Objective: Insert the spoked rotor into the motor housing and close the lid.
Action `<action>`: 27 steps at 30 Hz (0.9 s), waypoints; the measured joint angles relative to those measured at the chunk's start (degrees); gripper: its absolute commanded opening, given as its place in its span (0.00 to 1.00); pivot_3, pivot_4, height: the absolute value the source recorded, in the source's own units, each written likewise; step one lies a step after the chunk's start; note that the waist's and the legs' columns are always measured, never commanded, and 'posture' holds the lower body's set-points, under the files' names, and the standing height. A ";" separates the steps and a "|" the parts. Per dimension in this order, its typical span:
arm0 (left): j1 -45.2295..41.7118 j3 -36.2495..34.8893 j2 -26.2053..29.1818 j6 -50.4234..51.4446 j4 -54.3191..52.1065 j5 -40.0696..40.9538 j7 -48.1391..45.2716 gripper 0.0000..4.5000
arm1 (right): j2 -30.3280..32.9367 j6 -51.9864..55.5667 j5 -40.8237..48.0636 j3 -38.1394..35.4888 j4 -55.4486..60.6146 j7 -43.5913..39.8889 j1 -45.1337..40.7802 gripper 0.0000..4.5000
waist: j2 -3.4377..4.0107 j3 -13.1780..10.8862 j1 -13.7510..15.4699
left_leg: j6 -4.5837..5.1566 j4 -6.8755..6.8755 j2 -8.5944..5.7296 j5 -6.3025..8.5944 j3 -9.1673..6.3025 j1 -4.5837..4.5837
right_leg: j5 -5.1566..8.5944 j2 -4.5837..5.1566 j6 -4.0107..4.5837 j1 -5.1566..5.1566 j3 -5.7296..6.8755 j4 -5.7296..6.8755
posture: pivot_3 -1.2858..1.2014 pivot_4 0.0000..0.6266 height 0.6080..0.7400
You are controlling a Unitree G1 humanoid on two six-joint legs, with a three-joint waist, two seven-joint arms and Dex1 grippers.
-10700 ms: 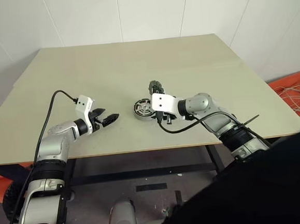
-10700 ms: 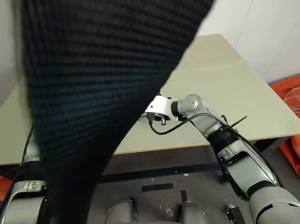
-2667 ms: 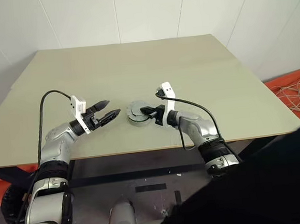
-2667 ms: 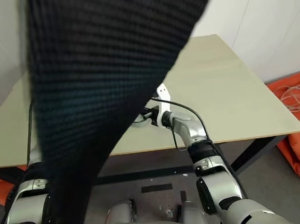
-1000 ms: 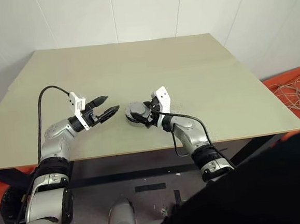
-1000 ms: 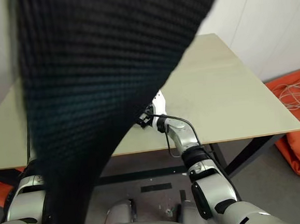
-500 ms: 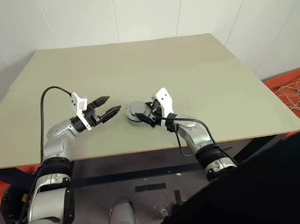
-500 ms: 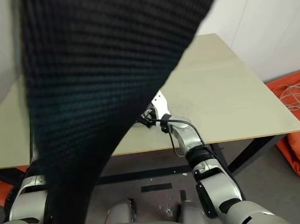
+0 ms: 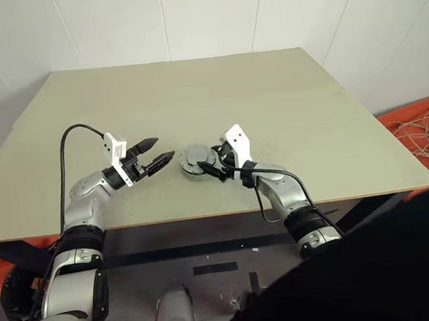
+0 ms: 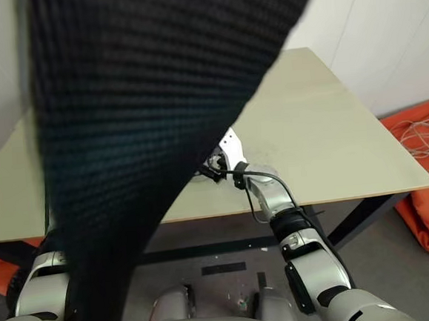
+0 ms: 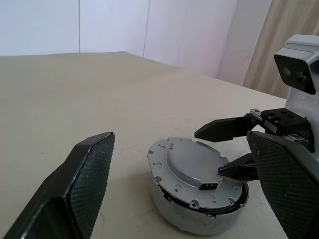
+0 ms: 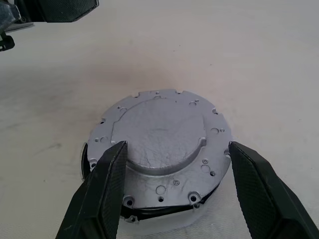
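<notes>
Bright, even light, soft shadows; dark blurred cloth blocks the right eye view.

A pale beige bench [image 9: 269, 97] carries the motor housing [image 9: 198, 171] near its front edge, with the silver lid [image 12: 159, 137] sitting on top.

Both arms: silver-grey metal shells w/ black ribbed joint bands at elbow & forearm. Each wrist carries a white boxy camera block; on the right one, seen from the left wrist, two small dark lenses. A black cable loops from each block back along the arm. Left gripper [image 9: 157, 153] & right gripper [image 12: 172, 186]: two black wedge-shaped fingers [image 11: 82, 191] each, tapering to tips, w/ fine cross-hatched inner pads.
</notes>
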State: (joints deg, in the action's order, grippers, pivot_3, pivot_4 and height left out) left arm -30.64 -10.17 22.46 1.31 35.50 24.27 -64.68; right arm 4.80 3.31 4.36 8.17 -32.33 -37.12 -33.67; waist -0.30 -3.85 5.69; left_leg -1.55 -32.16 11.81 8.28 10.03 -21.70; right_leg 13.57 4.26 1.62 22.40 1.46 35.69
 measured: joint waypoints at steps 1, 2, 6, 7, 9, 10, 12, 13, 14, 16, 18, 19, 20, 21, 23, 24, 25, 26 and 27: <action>0.01 0.00 0.00 0.02 -0.04 0.00 0.00 1.00 | -0.14 0.40 0.05 0.05 0.90 -0.12 0.00 0.80 | 0.00 0.00 0.00 | 0.00 0.00 0.00 0.00 0.00 -0.04 | 0.00 0.00 0.00 0.03 0.00 0.00 | 0.52 0.00 1.00; 0.01 0.00 0.00 0.05 -0.07 0.00 0.00 1.00 | -0.29 0.56 0.05 0.14 1.77 -0.27 0.00 0.80 | 0.00 0.00 0.00 | 0.00 0.01 0.00 0.00 0.00 -0.07 | 0.00 0.00 0.00 0.07 0.00 -0.01 | 0.52 0.00 1.00; 0.10 0.00 0.01 0.16 -0.26 0.00 0.00 1.00 | -1.66 0.92 -0.06 1.54 2.63 -0.37 -0.04 0.80 | 0.00 0.00 -0.04 | 0.03 0.03 0.00 0.02 0.01 -0.12 | 0.00 -0.01 0.01 0.12 0.00 -0.04 | 0.52 0.00 1.00; 0.13 0.00 0.01 0.17 -0.27 0.00 0.00 1.00 | -1.77 0.91 -0.20 1.82 2.63 -0.58 -0.04 0.84 | 0.00 0.00 -0.04 | 0.03 0.03 0.00 0.02 0.01 -0.15 | 0.00 -0.01 0.01 0.14 0.00 -0.04 | 0.52 0.00 1.00; 0.19 -0.01 0.02 0.17 -0.27 0.00 0.00 1.00 | -2.02 0.91 -0.42 2.70 2.60 -1.44 -0.04 0.92 | 0.00 0.00 -0.05 | 0.03 0.03 0.00 0.02 0.01 -0.16 | 0.00 -0.01 0.01 0.15 0.00 -0.04 | 0.52 0.00 1.00; 0.25 -0.01 0.04 0.17 -0.26 0.00 0.00 1.00 | -2.18 0.92 -0.48 3.17 2.47 -1.91 -0.04 0.99 | 0.00 0.00 -0.05 | 0.04 0.03 0.00 0.02 0.01 -0.16 | 0.00 -0.01 0.01 0.15 0.00 -0.04 | 0.52 0.00 1.00; 0.36 -0.03 0.10 0.17 -0.26 0.00 0.00 1.00 | -2.54 0.76 -0.94 3.71 1.72 -1.92 -0.16 1.00 | 0.00 0.00 -0.03 | 0.03 0.02 0.00 0.02 0.00 -0.16 | 0.00 -0.01 0.01 0.15 0.00 -0.03 | 0.52 0.00 1.00; 0.40 -0.05 0.12 0.17 -0.26 0.00 0.00 1.00 | -2.71 0.46 -1.18 3.76 1.35 -1.62 -0.39 1.00 | 0.00 0.00 -0.06 | 0.03 0.02 0.00 0.02 0.00 -0.15 | 0.00 0.00 0.01 0.15 0.00 -0.03 | 0.52 0.00 1.00; 0.41 -0.05 0.13 0.17 -0.27 0.00 -0.01 1.00 | -2.79 0.27 -1.47 3.81 0.72 -1.39 -0.85 1.00 | 0.00 0.00 -0.10 | 0.03 0.02 0.00 0.02 -0.01 -0.14 | 0.00 -0.01 0.01 0.14 0.00 -0.02 | 0.52 0.00 1.00; 0.43 -0.05 0.14 0.17 -0.28 0.01 -0.02 1.00 | -2.83 -0.06 -1.80 3.80 -0.23 -1.18 -1.47 1.00 | 0.00 0.00 -0.14 | 0.03 0.02 0.00 0.02 0.00 -0.12 | 0.00 0.00 0.01 0.13 0.00 -0.01 | 0.52 0.00 1.00; 0.48 -0.05 0.17 0.18 -0.28 0.00 -0.02 1.00 | -2.86 -0.80 -2.22 3.80 -1.48 -0.82 -2.12 1.00 | 0.00 0.00 -0.14 | 0.03 0.02 0.01 0.02 -0.01 -0.12 | 0.00 -0.01 0.01 0.14 0.00 -0.01 | 0.52 0.00 1.00; 0.50 -0.05 0.18 0.19 -0.28 0.00 -0.02 1.00 | -2.84 -0.98 -2.33 3.79 -2.00 -0.75 -2.47 1.00 | 0.00 0.00 -0.15 | 0.03 0.02 0.01 0.02 0.00 -0.12 | 0.00 -0.01 0.01 0.14 0.00 -0.01 | 0.52 0.00 1.00; 0.52 -0.05 0.20 0.21 -0.29 0.00 -0.02 1.00 | -2.83 -1.20 -2.40 3.78 -2.53 -0.73 -2.83 1.00 | 0.00 0.00 -0.15 | 0.03 0.02 0.01 0.02 0.00 -0.12 | 0.00 0.00 0.01 0.14 -0.01 -0.01 | 0.52 0.00 1.00; 0.54 -0.05 0.20 0.24 -0.30 0.00 -0.02 1.00 | -2.78 -1.46 -2.48 3.77 -3.24 -0.69 -3.29 1.00 | 0.00 0.00 -0.15 | 0.03 0.02 0.00 0.02 0.00 -0.13 | 0.00 0.00 0.01 0.15 -0.01 -0.01 | 0.52 0.00 1.00; 0.68 -0.05 0.21 0.30 -0.31 0.00 -0.02 1.00 | -2.70 -1.80 -2.58 3.71 -4.25 -0.58 -4.02 1.00 | 0.00 0.00 -0.15 | 0.03 0.02 0.00 0.02 0.01 -0.14 | 0.00 -0.01 0.01 0.15 -0.01 -0.02 | 0.52 0.00 1.00; 0.76 -0.05 0.21 0.35 -0.31 0.01 -0.02 1.00 | -2.69 -2.07 -2.65 3.67 -4.86 -0.53 -4.35 1.00 | 0.00 0.00 -0.15 | 0.03 0.02 0.01 0.02 0.01 -0.15 | 0.00 -0.01 0.01 0.16 -0.01 -0.02 | 0.52 0.00 1.00; 0.83 -0.05 0.21 0.41 -0.31 0.00 -0.02 1.00 | -2.69 -2.25 -2.69 3.60 -5.46 -0.42 -4.78 1.00 | 0.00 0.00 -0.15 | 0.03 0.02 0.01 0.02 0.01 -0.15 | 0.00 -0.01 0.02 0.17 -0.01 -0.02 | 0.52 0.00 1.00; 0.88 -0.05 0.21 0.43 -0.32 0.00 -0.02 1.00 | -2.68 -2.48 -2.77 3.53 -6.07 -0.28 -5.12 1.00 | 0.00 0.00 -0.15 | 0.03 0.02 0.01 0.02 0.01 -0.16 | 0.00 -0.01 0.02 0.17 -0.01 -0.01 | 0.52 0.00 1.00; 0.91 -0.05 0.21 0.44 -0.33 0.00 -0.03 1.00 | -2.67 -2.76 -2.90 3.45 -6.98 -0.17 -5.54 1.00 | 0.00 0.00 -0.15 | 0.03 0.02 0.00 0.02 0.02 -0.16 | 0.00 -0.01 0.02 0.17 -0.01 -0.01 | 0.52 0.00 1.00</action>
State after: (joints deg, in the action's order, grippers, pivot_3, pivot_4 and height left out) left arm -29.73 -10.21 22.67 1.75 35.18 24.27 -64.71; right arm 2.14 0.55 1.47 11.61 -39.31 -37.29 -39.21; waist -0.30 -3.85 5.54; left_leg -1.51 -32.14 11.82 8.30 10.05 -21.86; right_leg 13.57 4.25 1.64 22.56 1.46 35.67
